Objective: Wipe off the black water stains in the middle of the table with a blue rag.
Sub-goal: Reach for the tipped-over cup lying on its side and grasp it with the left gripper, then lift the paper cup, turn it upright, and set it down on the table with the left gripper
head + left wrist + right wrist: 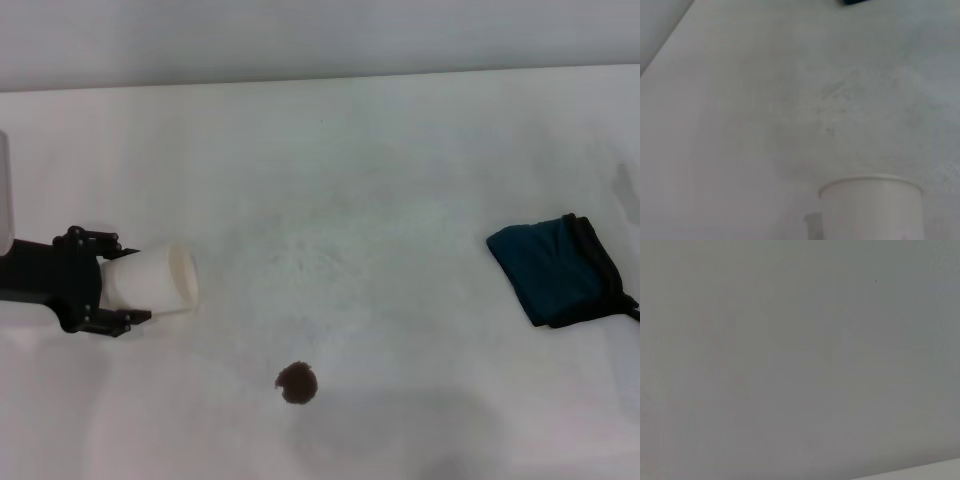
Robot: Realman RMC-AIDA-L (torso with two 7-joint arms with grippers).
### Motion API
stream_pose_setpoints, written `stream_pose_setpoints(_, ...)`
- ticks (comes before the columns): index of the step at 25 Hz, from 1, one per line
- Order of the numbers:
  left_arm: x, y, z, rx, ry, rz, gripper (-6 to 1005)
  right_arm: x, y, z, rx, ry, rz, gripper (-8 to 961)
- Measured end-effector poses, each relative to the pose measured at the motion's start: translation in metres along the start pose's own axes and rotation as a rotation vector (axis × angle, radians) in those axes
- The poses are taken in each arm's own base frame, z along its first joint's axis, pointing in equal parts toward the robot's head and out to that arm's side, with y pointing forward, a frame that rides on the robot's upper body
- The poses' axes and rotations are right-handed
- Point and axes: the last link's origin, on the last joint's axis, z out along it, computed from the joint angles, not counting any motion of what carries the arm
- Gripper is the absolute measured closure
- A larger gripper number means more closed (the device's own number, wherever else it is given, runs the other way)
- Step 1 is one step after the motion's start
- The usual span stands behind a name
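The left end effector (125,282) was at the left side of the desk (380,180). Its black fingers (100,240) were closed around a white cup (152,279), one on each side. The cup lay tipped on its side, with its open mouth facing toward the middle of the desk. From the head view, what was inside the cup could not be seen. In the left wrist view, the cup (871,207) showed only its white wall and rim, so what it held could not be told there either.

A little way out from the cup, nearer the front edge of the desk, sat the black water stains (298,382). It was one small, round, dark blot with rough edges. It was apart from the cup and nothing touched it.

Far off at the right side of the desk lay the blue rag (555,270). It was folded over, with black trim along its edge. No end effector was on it.

The right end effector was not in any picture. The right wrist view showed only a plain grey surface.
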Motion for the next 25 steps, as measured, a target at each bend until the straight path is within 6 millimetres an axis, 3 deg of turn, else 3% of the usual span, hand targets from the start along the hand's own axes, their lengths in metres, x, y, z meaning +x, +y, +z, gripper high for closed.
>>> stream_pose_setpoints(3, 0.004, -0.003, 0.000, 0.014, 0.017, 0.001, 171, 0.000, 0.000, 0.001, -0.002, 0.001, -0.002, 81)
stream_pose_setpoints(6, 0.011, -0.008, -0.001, 0.047, 0.065, -0.005, 236, -0.001, 0.001, 0.001, -0.008, 0.000, -0.007, 81)
stream_pose_setpoints(15, 0.042, -0.030, -0.004, 0.254, 0.353, -0.090, 337, -0.012, -0.002, 0.009, -0.029, -0.031, -0.050, 82)
stream_pose_setpoints(21, 0.048, -0.026, 0.010, 0.331, 0.497, -0.200, 385, -0.026, -0.012, 0.017, -0.046, -0.057, -0.138, 82)
stream_pose_setpoints(25, 0.049, -0.012, 0.029, 0.354, 0.575, -0.294, 413, -0.038, -0.022, 0.020, -0.033, -0.087, -0.182, 83)
